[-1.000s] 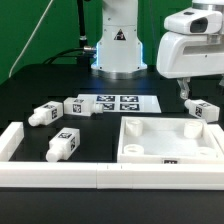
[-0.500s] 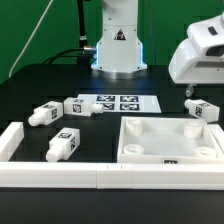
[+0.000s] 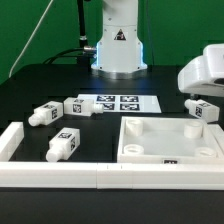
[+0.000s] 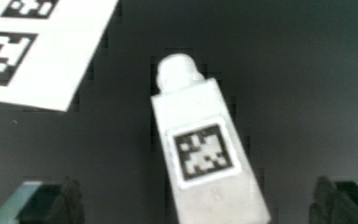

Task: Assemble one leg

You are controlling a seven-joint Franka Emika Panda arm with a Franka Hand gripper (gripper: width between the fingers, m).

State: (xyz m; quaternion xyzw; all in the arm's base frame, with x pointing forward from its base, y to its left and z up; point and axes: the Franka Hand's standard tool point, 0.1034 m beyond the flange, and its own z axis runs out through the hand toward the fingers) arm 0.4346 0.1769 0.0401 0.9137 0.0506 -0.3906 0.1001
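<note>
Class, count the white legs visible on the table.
4: leg, leg and leg toward the exterior view's left; leg under the pincer. Others may be hidden.

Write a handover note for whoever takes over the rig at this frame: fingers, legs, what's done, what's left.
Gripper: open over the leg on the exterior view's right; fingers either side, not touching it.
Other legs: three, loose on the exterior view's left.
Tray: no leg fitted.
Done: nothing attached.
Left: grasp this leg, fit it to the tray.
</note>
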